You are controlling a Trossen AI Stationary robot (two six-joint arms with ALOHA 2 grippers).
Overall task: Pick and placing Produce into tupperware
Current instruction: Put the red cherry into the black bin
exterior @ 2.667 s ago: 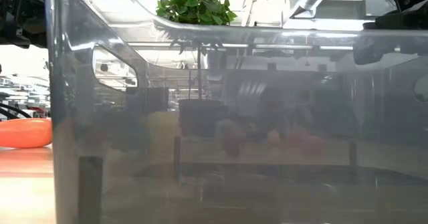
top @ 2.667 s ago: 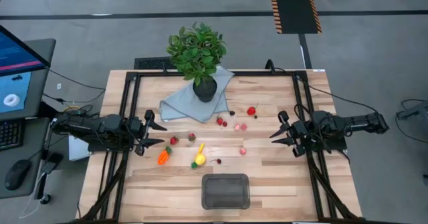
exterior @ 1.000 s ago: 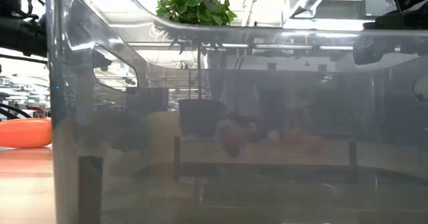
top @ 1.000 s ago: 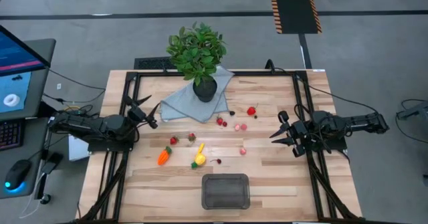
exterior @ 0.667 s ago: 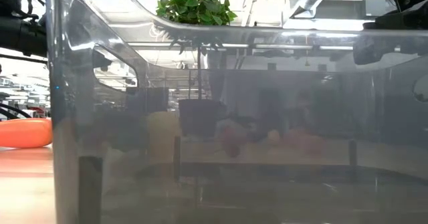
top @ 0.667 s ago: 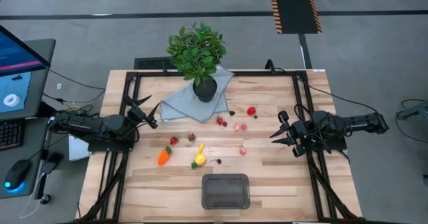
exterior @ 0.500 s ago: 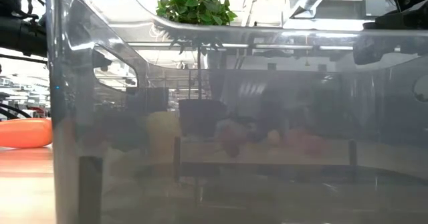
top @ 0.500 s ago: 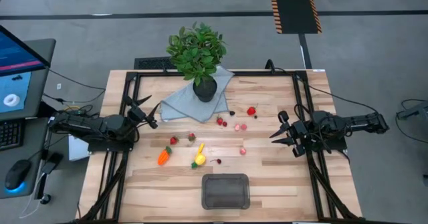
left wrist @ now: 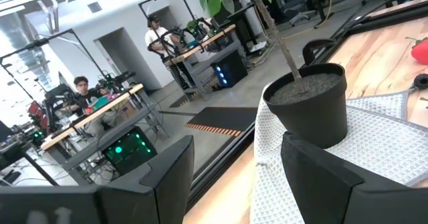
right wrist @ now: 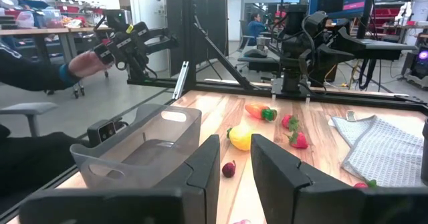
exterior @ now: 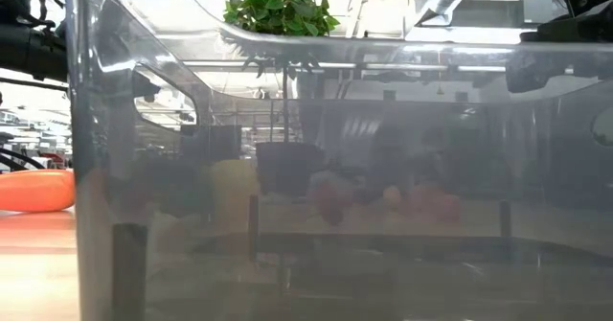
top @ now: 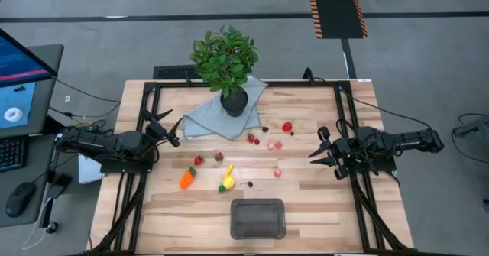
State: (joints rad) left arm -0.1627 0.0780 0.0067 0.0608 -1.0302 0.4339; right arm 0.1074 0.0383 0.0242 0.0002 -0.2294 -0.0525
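Note:
Small toy produce lies in mid-table: an orange carrot [top: 186,179], a yellow lemon [top: 227,183] and banana [top: 229,170], strawberries [top: 198,160] [top: 287,126], pink berries [top: 277,172] and dark berries [top: 250,184]. The clear grey tupperware [top: 258,218] stands at the near edge and fills the low view [exterior: 335,168]. My left gripper [top: 171,121] is open at the left side and points at the cloth and pot [left wrist: 307,110]. My right gripper [top: 315,147] is open at the right side, facing the produce [right wrist: 241,137] and the tupperware [right wrist: 144,150].
A leafy plant in a black pot [top: 233,102] stands on a blue-grey cloth [top: 214,118] at the far middle. Black frame rails [top: 145,134] run along both table sides. Beyond the table a person's hand [right wrist: 87,63] holds a device. Bare wood lies around the tupperware.
Nothing has moved in the last second. Before that, my left gripper swung from beside the carrot toward the far edge and turned toward the cloth and plant, staying open.

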